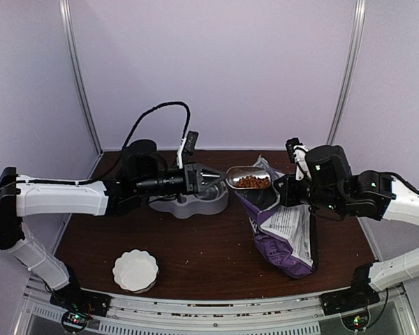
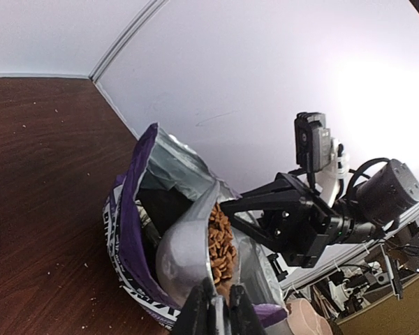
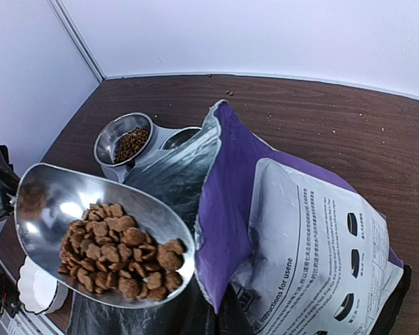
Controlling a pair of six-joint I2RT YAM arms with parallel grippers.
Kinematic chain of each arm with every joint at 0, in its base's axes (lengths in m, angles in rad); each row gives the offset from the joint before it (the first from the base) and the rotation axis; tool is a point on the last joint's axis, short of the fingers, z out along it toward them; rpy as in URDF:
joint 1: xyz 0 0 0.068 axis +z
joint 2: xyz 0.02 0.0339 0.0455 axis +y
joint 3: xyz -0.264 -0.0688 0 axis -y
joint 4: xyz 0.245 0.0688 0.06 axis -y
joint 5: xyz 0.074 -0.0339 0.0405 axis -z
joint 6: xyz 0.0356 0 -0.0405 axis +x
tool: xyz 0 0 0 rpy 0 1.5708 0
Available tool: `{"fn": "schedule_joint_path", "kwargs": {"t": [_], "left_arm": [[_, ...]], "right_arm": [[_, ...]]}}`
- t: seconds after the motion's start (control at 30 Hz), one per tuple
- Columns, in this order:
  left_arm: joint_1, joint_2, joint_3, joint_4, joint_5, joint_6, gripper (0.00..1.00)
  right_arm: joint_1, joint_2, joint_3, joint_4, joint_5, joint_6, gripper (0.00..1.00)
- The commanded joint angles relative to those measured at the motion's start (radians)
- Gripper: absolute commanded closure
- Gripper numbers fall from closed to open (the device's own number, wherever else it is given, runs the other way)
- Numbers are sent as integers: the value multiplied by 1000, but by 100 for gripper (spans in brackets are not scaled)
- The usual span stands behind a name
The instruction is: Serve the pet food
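The pet food [image 1: 253, 182] is a heap of reddish-brown kibble in a shiny metal scoop [image 1: 243, 174]. My left gripper [image 1: 218, 179] is shut on the scoop's handle and holds it level above the open mouth of the purple-and-white bag [image 1: 286, 230]. In the left wrist view my left gripper [image 2: 220, 310] pinches the handle, with the kibble [image 2: 222, 244] in the scoop [image 2: 181, 251]. My right gripper [image 1: 285, 190] is shut on the bag's upper edge; its jaws [image 3: 220, 317] grip the bag [image 3: 314, 237]. The right wrist view shows the loaded scoop [image 3: 63, 199] and its kibble [image 3: 119, 255].
A grey double-bowl feeder [image 1: 174, 207] stands left of the bag, under my left gripper; one bowl [image 3: 129, 143] holds some kibble. A white fluted dish [image 1: 135, 270] sits near the front left. Walls close in the back and sides.
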Motion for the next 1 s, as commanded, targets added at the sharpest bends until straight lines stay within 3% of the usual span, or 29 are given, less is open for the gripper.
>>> {"fn": "schedule_joint_path", "kwargs": {"t": [0.0, 0.6, 0.97], "left_arm": [[18, -34, -23, 147, 50, -80, 100], [69, -47, -72, 328, 134, -241, 100], [194, -166, -150, 79, 24, -149, 100]], "right_arm": [[-10, -20, -12, 0, 28, 11, 100], [-21, -24, -13, 0, 28, 17, 100], [-31, -25, -22, 1, 23, 20, 100]]}}
